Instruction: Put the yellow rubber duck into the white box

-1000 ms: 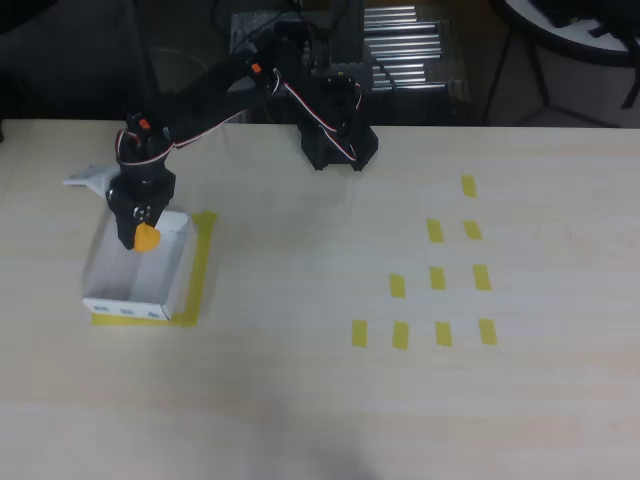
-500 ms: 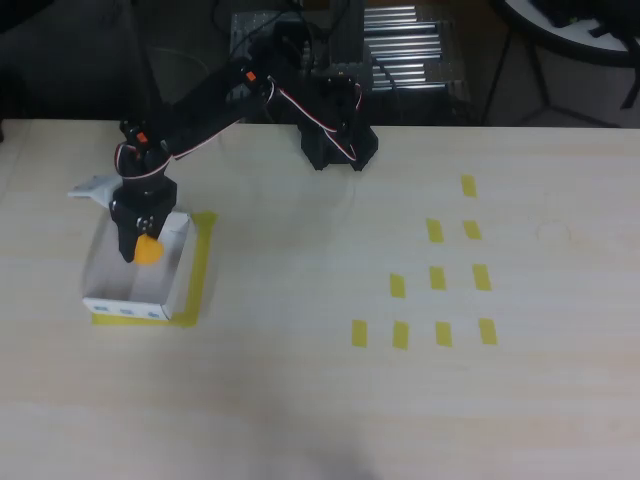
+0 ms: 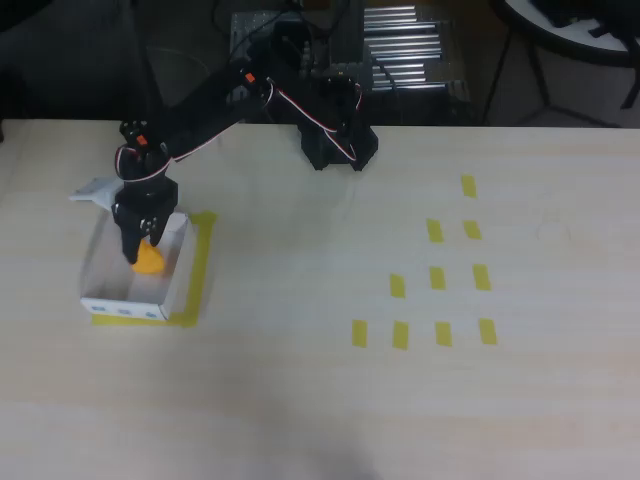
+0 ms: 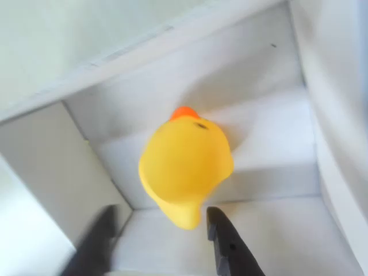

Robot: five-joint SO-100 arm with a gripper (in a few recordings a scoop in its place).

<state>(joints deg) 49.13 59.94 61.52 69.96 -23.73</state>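
Note:
The yellow rubber duck [image 3: 149, 261] lies inside the white box [image 3: 106, 272] at the table's left in the overhead view. My gripper [image 3: 137, 243] hangs over the box's far end, just above the duck. In the wrist view the duck [image 4: 185, 167] rests on the box floor, orange beak pointing away, with the box walls [image 4: 172, 75] around it. The gripper [image 4: 164, 244] is open; its dark fingers [image 4: 227, 247] stand apart on either side of the duck's tail end, with a gap at the left one.
A yellow tape outline [image 3: 203, 262] borders the box on the right and front. Several small yellow tape rectangles [image 3: 437, 278] dot the table's right half. The arm's black base [image 3: 335, 140] stands at the far edge. A white part of the gripper shows behind the box.
The gripper lowered slightly over the box and opened. The duck moved down out of the fingers and now lies on the box floor.

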